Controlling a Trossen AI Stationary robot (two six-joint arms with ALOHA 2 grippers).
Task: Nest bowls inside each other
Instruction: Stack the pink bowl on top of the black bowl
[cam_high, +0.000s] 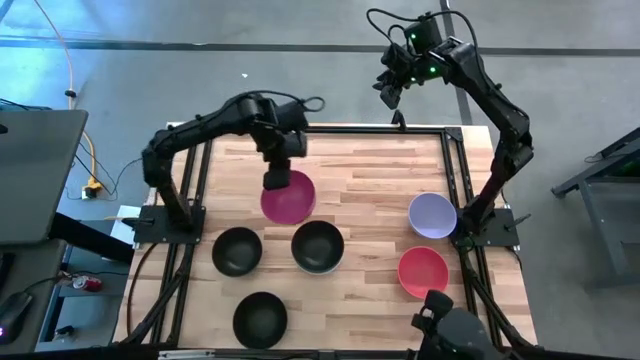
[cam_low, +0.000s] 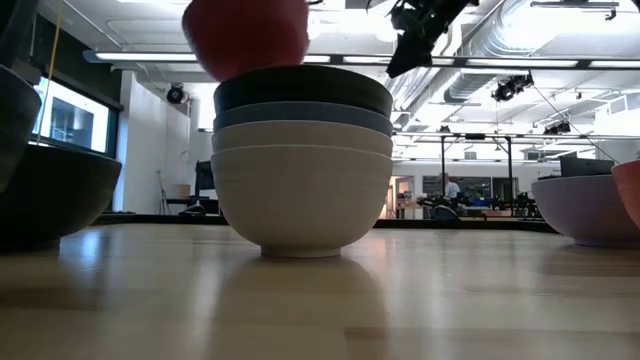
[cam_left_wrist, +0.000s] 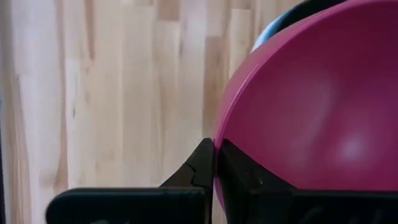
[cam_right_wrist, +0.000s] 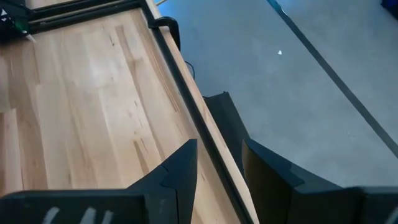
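Observation:
My left gripper (cam_high: 276, 180) is shut on the magenta bowl (cam_high: 290, 199), which is in the air just beyond the stack (cam_high: 318, 247). The low view shows that stack (cam_low: 303, 160) as two white bowls, a blue one and a black one on top, resting on the table by the lowest bowl's foot. Two more black bowls (cam_high: 237, 250) (cam_high: 260, 320) sit near the left. A lavender bowl (cam_high: 432, 215) and a red bowl (cam_high: 423, 272) sit at the right. My right gripper (cam_right_wrist: 217, 162) is open, raised by the table's far edge, right of its middle. My left gripper pinches the magenta bowl by its rim (cam_left_wrist: 219, 134), at the bowl's far left side, with one finger (cam_left_wrist: 202, 165) outside the wall and the other inside. The fingers come from above, pointing down. The bowl (cam_low: 245, 35) is lifted clear, higher than the stack's top.
A black metal frame (cam_high: 455, 170) runs round the wooden table. Bare wood lies across the far half of the table (cam_high: 370, 170) and between the stack and the right-hand bowls. The room beyond the table shows in the low view.

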